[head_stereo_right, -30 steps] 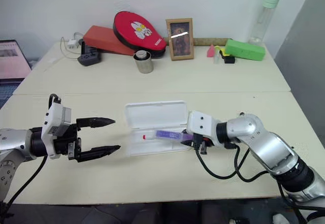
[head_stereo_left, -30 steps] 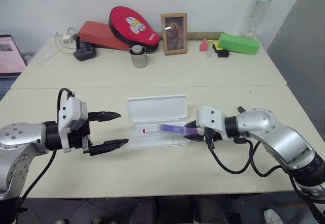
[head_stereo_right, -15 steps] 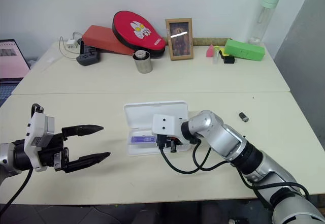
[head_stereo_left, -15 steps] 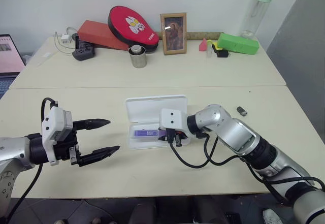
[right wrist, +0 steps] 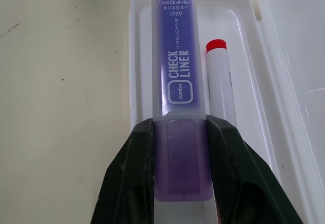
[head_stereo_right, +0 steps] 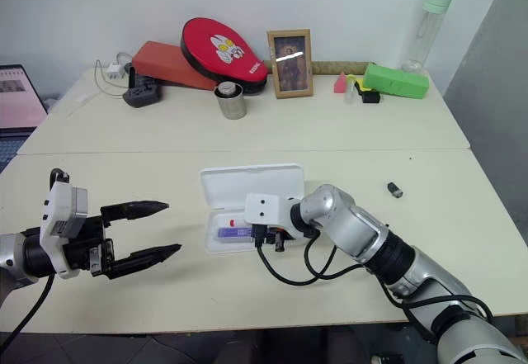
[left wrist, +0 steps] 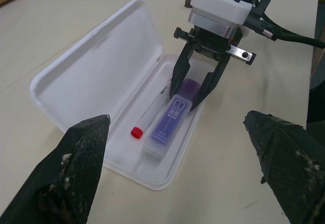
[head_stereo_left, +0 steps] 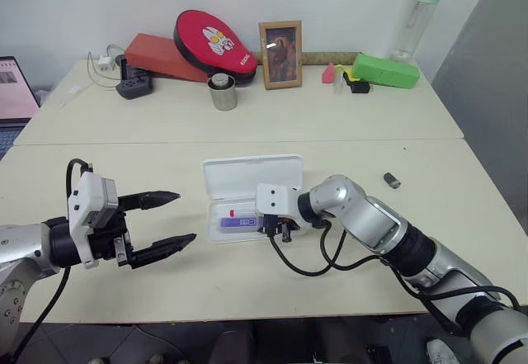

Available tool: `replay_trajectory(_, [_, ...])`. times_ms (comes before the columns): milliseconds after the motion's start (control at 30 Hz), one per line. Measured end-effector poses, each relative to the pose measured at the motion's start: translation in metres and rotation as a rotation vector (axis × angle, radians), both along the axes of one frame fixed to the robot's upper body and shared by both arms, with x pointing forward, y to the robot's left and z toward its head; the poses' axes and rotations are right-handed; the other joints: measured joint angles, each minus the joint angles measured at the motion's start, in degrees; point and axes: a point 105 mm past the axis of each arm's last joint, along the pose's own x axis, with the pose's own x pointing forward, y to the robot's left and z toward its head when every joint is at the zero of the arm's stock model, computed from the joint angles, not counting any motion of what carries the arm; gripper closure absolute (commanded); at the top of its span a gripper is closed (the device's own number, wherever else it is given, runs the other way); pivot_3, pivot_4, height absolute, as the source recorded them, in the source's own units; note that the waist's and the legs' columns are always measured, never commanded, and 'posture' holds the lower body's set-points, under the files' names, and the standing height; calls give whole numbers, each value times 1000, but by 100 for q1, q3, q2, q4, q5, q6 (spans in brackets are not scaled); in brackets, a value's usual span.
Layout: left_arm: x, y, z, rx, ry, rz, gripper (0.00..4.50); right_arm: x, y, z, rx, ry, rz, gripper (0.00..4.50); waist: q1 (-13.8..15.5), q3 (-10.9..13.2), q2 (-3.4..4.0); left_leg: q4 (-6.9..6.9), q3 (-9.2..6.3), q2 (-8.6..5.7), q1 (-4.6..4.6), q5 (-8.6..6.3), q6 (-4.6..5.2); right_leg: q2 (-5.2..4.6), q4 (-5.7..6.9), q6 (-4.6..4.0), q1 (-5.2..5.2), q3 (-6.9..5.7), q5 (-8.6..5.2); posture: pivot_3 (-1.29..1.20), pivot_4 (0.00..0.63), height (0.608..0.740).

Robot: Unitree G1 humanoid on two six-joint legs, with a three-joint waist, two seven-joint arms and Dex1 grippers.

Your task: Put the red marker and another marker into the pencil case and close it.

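Pencil case (head_stereo_left: 247, 191) sat open near the middle of the worktop (head_stereo_left: 247, 116), its white lid laid flat toward twelve o'clock and its shallow tray toward six. We saw the right end effector (left wrist: 195, 89) reaching in over the tray from three o'clock, clenched on the purple marker (right wrist: 180, 76); its two black fingers (right wrist: 134, 173) pressed the darker end of the barrel from both sides, while the printed lilac body stretched along the tray toward nine o'clock. We could not tell whether the marker's underside already touched the tray floor. We found the left end effector (head_stereo_left: 169, 224) well apart from the case at about eight o'clock, released, its fingers spread wide and grasping nothing, pointing toward the case.

Along the far edge of the worktop, from ten to two o'clock, we noted a red case (head_stereo_left: 161, 54) with a red oval paddle (head_stereo_left: 216, 38) leaning on it, a framed picture (head_stereo_left: 281, 54), a green box (head_stereo_left: 386, 71) and a clear bottle (head_stereo_left: 417, 17). A metal cup (head_stereo_left: 222, 92) stood just in front of the paddle.

We saw the red marker (right wrist: 221, 87) lying in the tray just beside the purple one, on the lid side, parallel to it. A small dark cap (head_stereo_left: 392, 181) lay on the worktop at three o'clock.
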Motion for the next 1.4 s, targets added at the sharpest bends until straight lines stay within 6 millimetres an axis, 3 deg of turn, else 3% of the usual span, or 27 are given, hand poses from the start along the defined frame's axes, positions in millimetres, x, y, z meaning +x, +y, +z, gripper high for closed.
replay_trajectory(233, [0, -2, 2, 2, -9, -6, 0, -3, 2, 0, 3, 6, 24, 3429, 0, 0, 0, 0, 1, 1, 0, -1, -1, 0, 0, -1, 0, 0, 0, 0, 150, 740])
replay_trajectory(267, [0, -2, 2, 2, -10, -6, 0, -3, 3, 0, 4, 6, 29, 2727, 0, 0, 0, 0, 1, 1, 1, -1, -1, 1, 0, -1, 0, 0, 0, 0, 150, 740])
replay_trajectory(667, [1, -3, 3, 2, -15, -6, 0, -1, 6, 11, 38, -6, 33, 63, -1, 0, 1, 0, 1, 2, 1, -2, -3, 1, 0, -1, 0, -1, 0, 0, 150, 740])
replay_trajectory(933, [5, -10, 7, -3, -35, -37, 0, 2, 1, 41, 141, -36, 23, 28, 1, 1, 2, -1, 1, 2, 0, -2, -4, 2, -1, -1, 0, -1, 0, 0, 150, 740])
replay_trajectory(1000, [7, -14, 8, -7, -41, -51, 0, 0, -10, 52, 188, -27, 3, 28, 24, 2, 4, 0, -4, 1, -6, -3, -5, 1, -6, -1, 0, -1, 0, 0, 150, 740])
replay_trajectory(1033, [9, -19, 13, -24, -55, -64, 0, 0, -31, 64, 249, -12, -56, 28, 66, 2, 2, 0, -11, -3, -9, -3, -5, 1, -12, -1, 5, -3, 0, 0, 150, 740])
replay_trajectory(1200, [13, -38, 22, -118, -78, -104, 0, 8, -92, 70, 304, 47, -286, 28, 78, 2, 3, 0, -1, -3, -5, -4, -5, -1, -7, -1, 6, 1, 0, 0, 150, 740])
replay_trajectory(1300, [19, -65, 32, -196, -122, -171, 0, 19, -131, 71, 332, 55, -464, 28, 63, 3, 6, 1, 4, -1, -2, -4, -4, 3, -2, 0, 8, -2, 0, 0, 150, 740])
replay_trajectory(1400, [25, -95, 34, -261, -129, -245, 0, 40, -186, 64, 298, 27, -712, 28, 32, 3, 5, 3, 24, -4, 0, -4, -4, 8, 1, 0, 8, 3, 0, 0, 150, 740])
